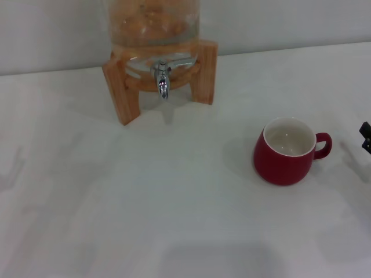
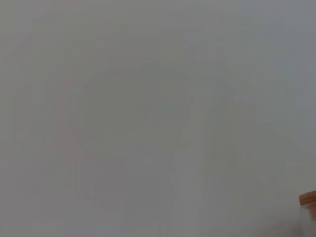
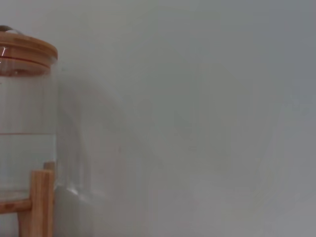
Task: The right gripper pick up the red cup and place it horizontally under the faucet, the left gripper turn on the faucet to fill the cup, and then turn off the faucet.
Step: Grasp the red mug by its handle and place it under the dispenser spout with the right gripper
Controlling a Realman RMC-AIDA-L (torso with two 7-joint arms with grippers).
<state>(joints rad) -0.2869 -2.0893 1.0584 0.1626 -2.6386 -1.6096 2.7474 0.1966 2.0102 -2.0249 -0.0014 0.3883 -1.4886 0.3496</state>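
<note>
The red cup [image 1: 287, 152] stands upright on the white table, right of centre, with its white inside showing and its small handle pointing right. The chrome faucet [image 1: 162, 81] hangs with its spout down from the glass jar [image 1: 152, 26], at the back centre-left; nothing stands under it. Only a black tip of my right gripper [image 1: 365, 136] shows at the right edge of the head view, a short way right of the cup's handle and apart from it. My left gripper is out of view.
The jar rests on a wooden stand [image 1: 120, 87] near the back wall. In the right wrist view the jar [image 3: 24, 148] with its wooden lid [image 3: 27, 52] and a stand leg [image 3: 42, 202] appear. The left wrist view holds only a wooden corner [image 2: 308, 198].
</note>
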